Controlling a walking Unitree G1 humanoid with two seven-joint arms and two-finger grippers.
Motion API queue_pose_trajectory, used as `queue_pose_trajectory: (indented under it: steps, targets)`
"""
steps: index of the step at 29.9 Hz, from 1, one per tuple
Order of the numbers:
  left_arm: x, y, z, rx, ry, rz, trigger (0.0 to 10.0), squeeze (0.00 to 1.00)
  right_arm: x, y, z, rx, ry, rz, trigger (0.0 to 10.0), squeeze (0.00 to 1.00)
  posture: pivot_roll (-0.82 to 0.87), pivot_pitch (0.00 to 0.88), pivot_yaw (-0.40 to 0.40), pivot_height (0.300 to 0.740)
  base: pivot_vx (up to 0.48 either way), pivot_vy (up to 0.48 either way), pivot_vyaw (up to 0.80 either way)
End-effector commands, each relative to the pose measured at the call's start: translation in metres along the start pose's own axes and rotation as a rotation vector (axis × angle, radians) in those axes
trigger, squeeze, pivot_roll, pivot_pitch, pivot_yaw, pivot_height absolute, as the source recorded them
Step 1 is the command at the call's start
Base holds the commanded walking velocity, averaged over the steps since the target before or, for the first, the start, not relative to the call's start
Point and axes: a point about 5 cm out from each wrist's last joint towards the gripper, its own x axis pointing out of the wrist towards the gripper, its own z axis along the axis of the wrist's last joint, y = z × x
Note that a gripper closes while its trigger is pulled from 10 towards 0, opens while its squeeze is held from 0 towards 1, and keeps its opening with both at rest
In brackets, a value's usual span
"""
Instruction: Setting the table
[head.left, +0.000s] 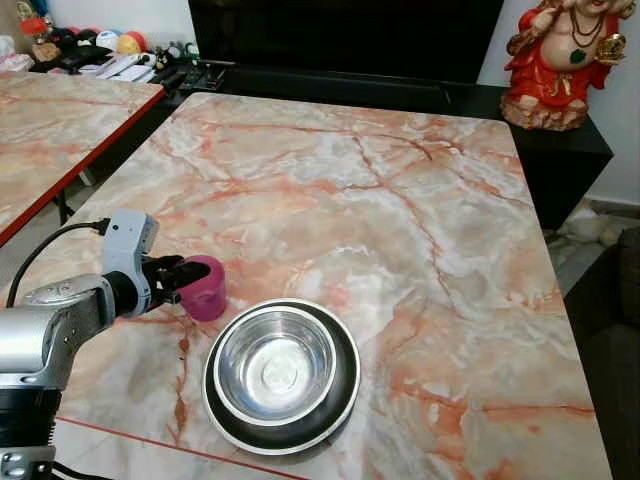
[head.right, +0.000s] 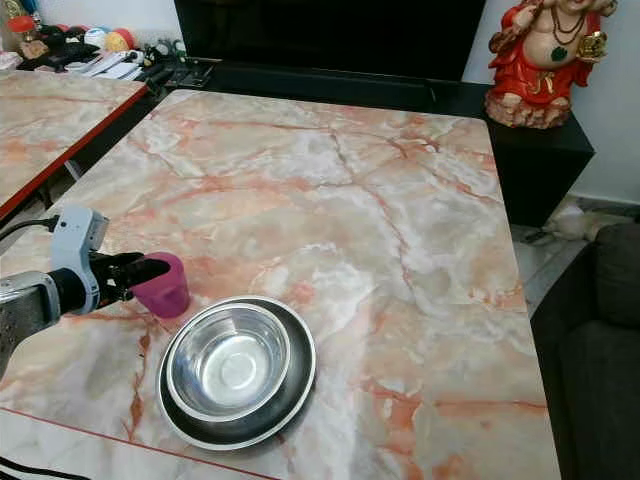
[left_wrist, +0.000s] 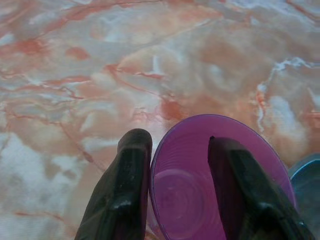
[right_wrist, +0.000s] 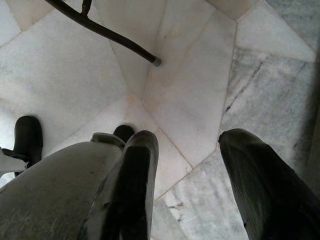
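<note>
A purple cup (head.left: 208, 291) stands upright on the marble table (head.left: 400, 200), near its front left. My left gripper (head.left: 193, 272) reaches it from the left. In the left wrist view the left gripper (left_wrist: 177, 142) is open and straddles the cup's (left_wrist: 185, 200) wall, one finger outside, the other inside the rim. Just right of the cup a steel bowl (head.left: 275, 362) sits on a black plate (head.left: 342, 398). My right gripper (right_wrist: 187, 137) hangs open over the tiled floor, holding nothing.
A red and gold statue (head.left: 555, 60) stands on a black cabinet (head.left: 560, 150) beyond the table's far right corner. A second marble table (head.left: 50, 120) lies to the left across a narrow gap. A dark sofa (head.left: 612, 310) is to the right.
</note>
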Motion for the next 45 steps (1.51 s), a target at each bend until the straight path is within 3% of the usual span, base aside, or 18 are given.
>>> queue_pose_trajectory:
  steps: [1,21,30,45]
  targets:
    - [-0.001,-0.002,0.004,0.006,-0.006,-0.003,10.0,0.00,-0.002,0.003,-0.007,-0.004,0.031,0.006,10.0,0.00,0.03,0.152,0.008,0.740,0.000,0.000,0.00]
    - [0.003,-0.008,-0.009,-0.010,0.032,-0.031,10.0,0.00,-0.002,0.003,-0.009,-0.007,0.037,0.008,10.0,0.00,0.03,0.151,0.008,0.740,0.000,0.000,0.00]
    - [-0.001,-0.003,-0.001,0.073,0.015,0.011,10.0,0.00,-0.002,0.003,-0.010,-0.011,0.039,0.010,10.0,0.00,0.03,0.152,0.005,0.740,0.000,0.000,0.00]
    - [0.001,-0.008,-0.003,0.103,0.018,-0.018,10.0,0.00,-0.001,0.005,-0.005,-0.015,0.031,0.013,10.0,0.00,0.03,0.153,0.006,0.740,0.000,0.000,0.00]
